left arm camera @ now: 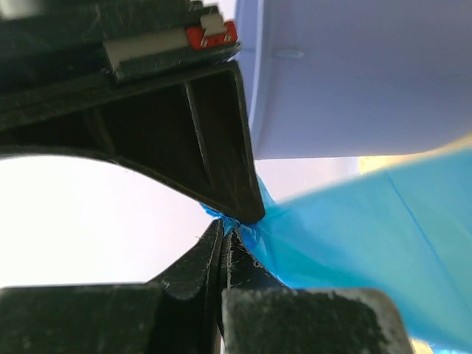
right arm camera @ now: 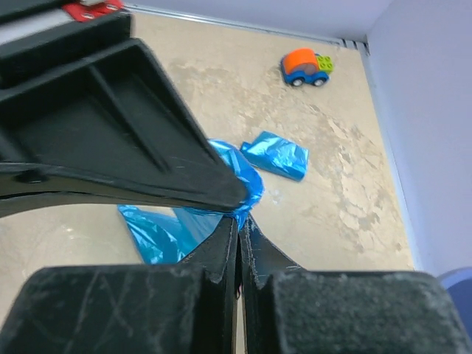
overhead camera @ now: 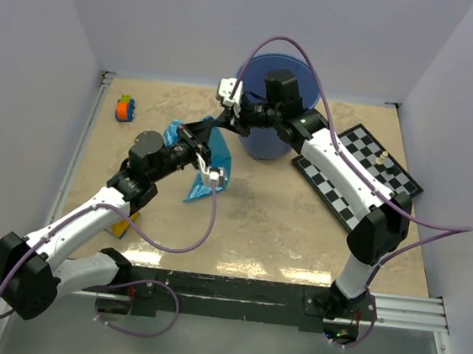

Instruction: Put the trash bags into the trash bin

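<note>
Where the right arm [overhead camera: 339,167] crosses, the trash bin [overhead camera: 265,144] is part-hidden

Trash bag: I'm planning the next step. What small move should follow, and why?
Probably lift the trash bag toward the trash bin: left gripper and right gripper are both shut on it, and it is beside the bin, not over it.

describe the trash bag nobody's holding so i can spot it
Start at the blue trash bin at the back and look left toward the orange toy car. Between them lies a small folded trash bag, flat on the tabletop, unlike the bigger bag pinched by the left pincer and right pincer.
</note>
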{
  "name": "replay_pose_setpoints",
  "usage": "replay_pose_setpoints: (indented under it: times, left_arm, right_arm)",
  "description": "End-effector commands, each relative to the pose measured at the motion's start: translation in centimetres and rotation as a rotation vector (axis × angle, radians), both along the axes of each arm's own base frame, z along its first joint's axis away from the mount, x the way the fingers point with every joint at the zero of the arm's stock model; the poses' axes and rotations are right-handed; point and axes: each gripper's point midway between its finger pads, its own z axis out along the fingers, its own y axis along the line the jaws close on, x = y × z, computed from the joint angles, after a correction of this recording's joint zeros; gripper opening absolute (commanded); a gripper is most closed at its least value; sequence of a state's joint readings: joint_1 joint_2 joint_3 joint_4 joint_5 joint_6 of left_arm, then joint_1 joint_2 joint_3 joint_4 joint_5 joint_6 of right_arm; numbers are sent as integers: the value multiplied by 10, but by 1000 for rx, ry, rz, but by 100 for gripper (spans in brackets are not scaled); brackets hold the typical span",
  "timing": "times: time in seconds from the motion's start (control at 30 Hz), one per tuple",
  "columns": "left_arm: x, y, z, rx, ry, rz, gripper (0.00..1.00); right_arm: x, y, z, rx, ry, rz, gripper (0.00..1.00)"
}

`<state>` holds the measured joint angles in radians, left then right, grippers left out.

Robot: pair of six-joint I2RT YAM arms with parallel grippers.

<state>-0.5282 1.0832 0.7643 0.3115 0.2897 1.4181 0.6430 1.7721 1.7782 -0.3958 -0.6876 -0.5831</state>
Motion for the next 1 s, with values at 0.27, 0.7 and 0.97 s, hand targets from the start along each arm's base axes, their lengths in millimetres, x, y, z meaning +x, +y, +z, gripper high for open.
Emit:
replay_pose_setpoints:
  times: [0.27,0.7,0.97]
  left_arm:
    - [23,0,2,15,8,58,0]
    - [4,-7,50,-73,-116,-5,0]
    - [15,1,-14,38,78,50,0]
  right_arm:
    - [-41,4,67,119,-111,140,0]
    - [-9,6,-9,-55,-62,-8,0]
    - [-18,11,83,132,-158,8,0]
